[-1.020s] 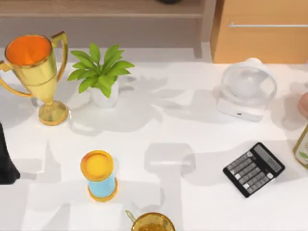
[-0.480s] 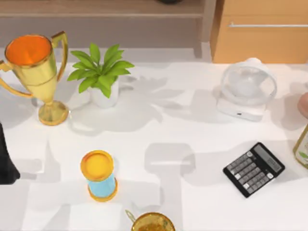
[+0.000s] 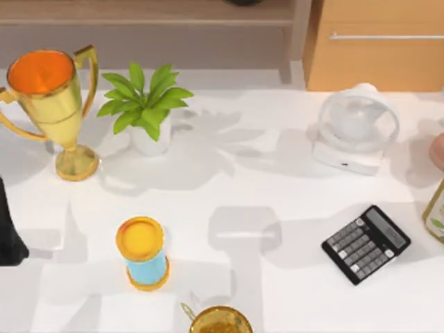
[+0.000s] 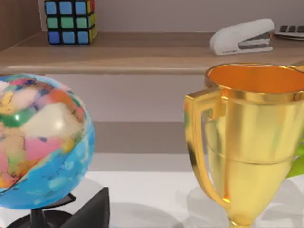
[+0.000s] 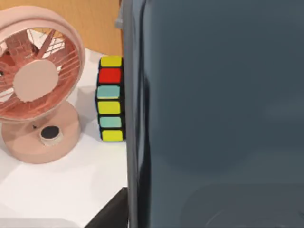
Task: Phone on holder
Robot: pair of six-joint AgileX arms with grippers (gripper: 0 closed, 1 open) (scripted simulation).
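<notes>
Across the last second nothing on the surface (image 3: 229, 173) has shifted. The phone (image 5: 218, 109) stands close before the right wrist camera, apparently carried; neither tool's opening can be told. Holder unseen, so placing remains undone.

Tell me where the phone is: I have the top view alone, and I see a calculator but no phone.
Observer: In the right wrist view the phone is close before the camera, a dark glossy slab.
Operator: What is behind it?
Observer: A pink fan and a colour cube, on the white table.
Operator: And the left wrist view?
Observer: A globe beside the gold trophy.
</notes>
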